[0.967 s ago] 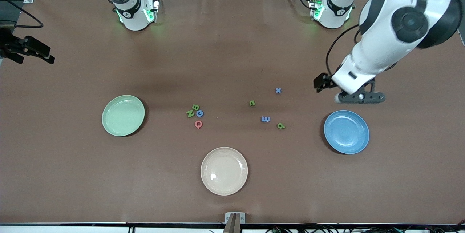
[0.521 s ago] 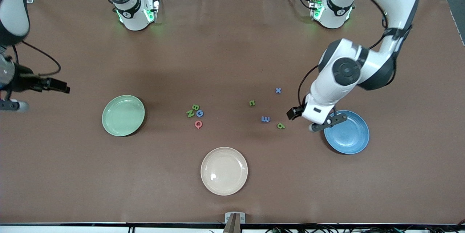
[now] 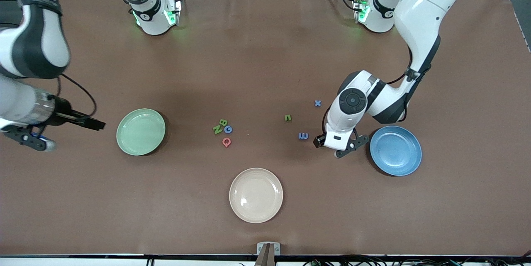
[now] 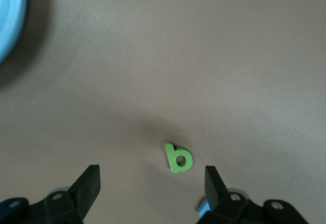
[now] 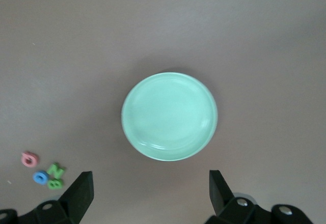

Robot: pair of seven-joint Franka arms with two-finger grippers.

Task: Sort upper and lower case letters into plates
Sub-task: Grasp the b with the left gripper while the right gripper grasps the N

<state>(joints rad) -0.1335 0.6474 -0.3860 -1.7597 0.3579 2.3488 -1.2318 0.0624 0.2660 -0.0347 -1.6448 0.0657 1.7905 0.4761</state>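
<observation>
Over the green p (image 4: 179, 158), left pincer (image 4: 152, 183) hangs spread wide.

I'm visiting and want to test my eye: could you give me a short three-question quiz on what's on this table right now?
1. True or false: the mint green plate has letters in it.
2. Which letter lies under the left gripper? A) red Q B) green p C) blue x
3. Fill in: the blue m lies on the ____.

Key: 1 false; 2 B; 3 table.
</observation>
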